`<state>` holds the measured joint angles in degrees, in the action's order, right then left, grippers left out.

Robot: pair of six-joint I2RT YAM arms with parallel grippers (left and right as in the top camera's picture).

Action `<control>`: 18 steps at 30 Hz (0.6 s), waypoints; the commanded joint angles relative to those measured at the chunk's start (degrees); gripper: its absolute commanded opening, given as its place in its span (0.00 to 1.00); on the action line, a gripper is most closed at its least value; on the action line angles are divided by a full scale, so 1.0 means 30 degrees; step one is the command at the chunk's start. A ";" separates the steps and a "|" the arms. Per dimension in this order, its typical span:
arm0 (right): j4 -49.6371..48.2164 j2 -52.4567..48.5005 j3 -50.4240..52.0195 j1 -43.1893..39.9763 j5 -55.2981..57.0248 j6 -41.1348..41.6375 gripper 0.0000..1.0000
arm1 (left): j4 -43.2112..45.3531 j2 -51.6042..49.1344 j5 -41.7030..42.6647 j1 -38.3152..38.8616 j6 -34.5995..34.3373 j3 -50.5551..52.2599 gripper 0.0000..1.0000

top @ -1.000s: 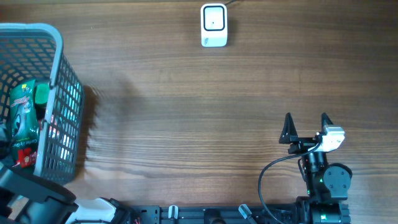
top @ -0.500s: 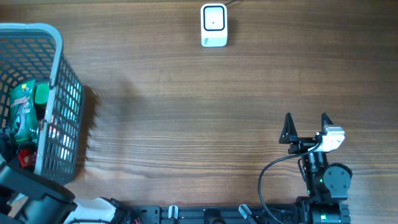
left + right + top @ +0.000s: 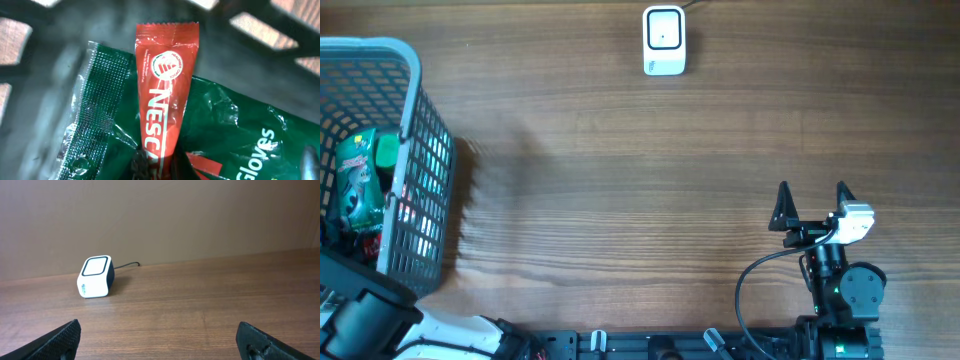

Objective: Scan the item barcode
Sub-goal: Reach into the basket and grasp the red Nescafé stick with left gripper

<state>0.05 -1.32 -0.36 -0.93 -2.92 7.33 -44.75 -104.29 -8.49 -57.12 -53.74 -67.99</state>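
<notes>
Judging by these views, only the pick is begun: the left gripper is clamped on the lower end of the red sachet, which lies on a green glove packet inside the basket. The right gripper is held apart, empty, over the counter. Lifting out and presenting to the scanner, well apart, are not yet done.

Table: warm brown wood, streaked with darker grain.
Basket: pale blue-grey plastic, an open lattice of small squares.
Scanner: white shell, dark-rimmed pale window, black rear.
Sachet: bright red, with white lettering and a round white emblem.
Packet: deep green film, white lettering, a clear cross-hatched seam.
Right gripper: matt black fingers, with a white block behind.
</notes>
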 commanded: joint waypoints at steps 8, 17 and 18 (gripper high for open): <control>-0.0044 -0.0007 0.0022 0.0109 0.0102 0.0095 0.99 | -0.0816 0.6819 1.0273 0.0138 0.0321 -0.2295 0.04; -0.0044 -0.0007 0.0022 0.0109 0.0102 0.0087 0.99 | 0.3694 1.6968 1.4207 0.5982 0.0940 -0.2630 0.04; -0.0044 -0.0007 0.0022 0.0109 0.0102 0.0087 1.00 | 0.3898 1.7646 1.3806 0.7643 0.1719 -0.2630 0.04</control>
<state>0.05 -1.32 -0.36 -0.93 -2.92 7.33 -34.57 -57.95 30.02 -45.04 -53.21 -75.26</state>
